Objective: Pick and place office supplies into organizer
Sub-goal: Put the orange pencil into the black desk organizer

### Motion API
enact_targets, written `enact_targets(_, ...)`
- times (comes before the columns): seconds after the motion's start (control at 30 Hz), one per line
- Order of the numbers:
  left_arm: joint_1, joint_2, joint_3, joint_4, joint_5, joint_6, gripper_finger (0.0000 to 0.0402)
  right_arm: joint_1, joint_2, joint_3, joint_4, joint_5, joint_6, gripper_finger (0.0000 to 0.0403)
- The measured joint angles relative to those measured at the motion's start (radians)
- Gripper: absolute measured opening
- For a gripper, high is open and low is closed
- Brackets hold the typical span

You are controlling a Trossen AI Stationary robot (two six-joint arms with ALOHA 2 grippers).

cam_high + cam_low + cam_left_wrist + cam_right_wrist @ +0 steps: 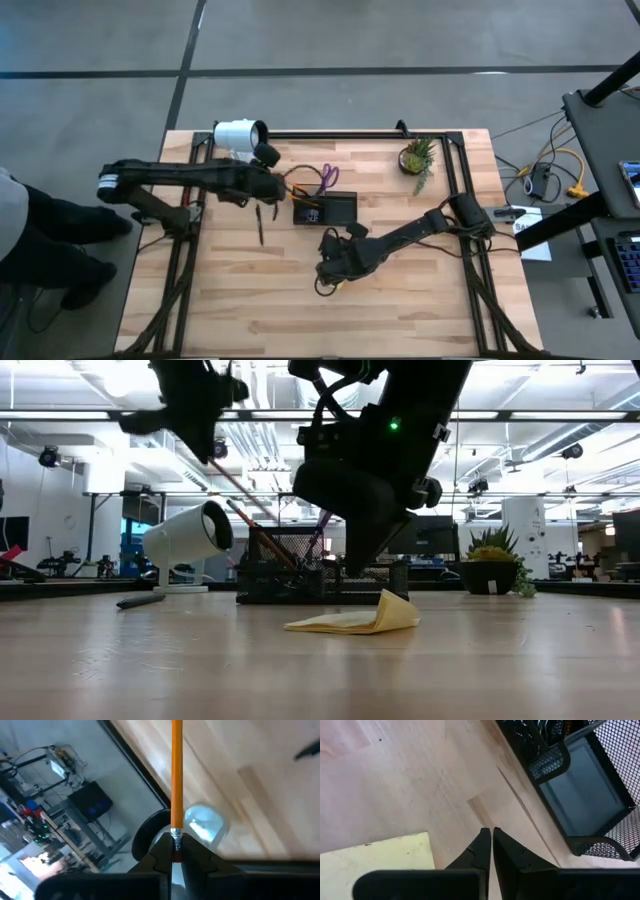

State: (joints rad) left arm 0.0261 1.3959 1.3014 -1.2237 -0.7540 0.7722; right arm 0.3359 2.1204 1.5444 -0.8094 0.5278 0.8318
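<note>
My left gripper (272,188) hangs above the table left of the organizer (326,208), a dark mesh tray, and is shut on an orange pencil (176,775). My right gripper (491,834) is shut and points down at bare wood just beside the yellow sticky-note pad (375,857), near the organizer's (580,795) near side; I see no touch. The pad (355,622) lies on the table with one edge curled up. Purple-handled scissors (328,178) show at the organizer's far side. A dark pen (260,226) lies flat on the table. My left gripper pinches the orange pencil at its eraser end, by the metal ferrule (176,834), between its two fingertips. The pencil runs straight out past the fingers, in line with them, lifted clear of the table.
A white cylindrical lamp (240,136) stands at the far left, close to my left arm. A small potted plant (418,157) stands at the far right. Bare wood lies across the near half of the table.
</note>
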Motion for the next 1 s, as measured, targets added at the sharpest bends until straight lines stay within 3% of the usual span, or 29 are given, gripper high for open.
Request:
enact_targets(0.17, 0.017, 0.094, 0.014, 0.019, -0.059, 0.101, 0.0005, 0.001, 0.0, 0.0, 0.001, 0.007, 0.035, 0.0009)
enact_targets(0.6, -0.004, 0.208, 0.029, 0.082, -0.038, 0.164, 0.0006, 0.006, 0.0, 0.0, 0.003, 0.05, 0.022, 0.0009)
enact_targets(1.0, -0.044, 0.226, 0.027, 0.214, -0.014, 0.137, 0.0064, 0.007, 0.0, 0.0, 0.004, 0.052, -0.005, 0.0009)
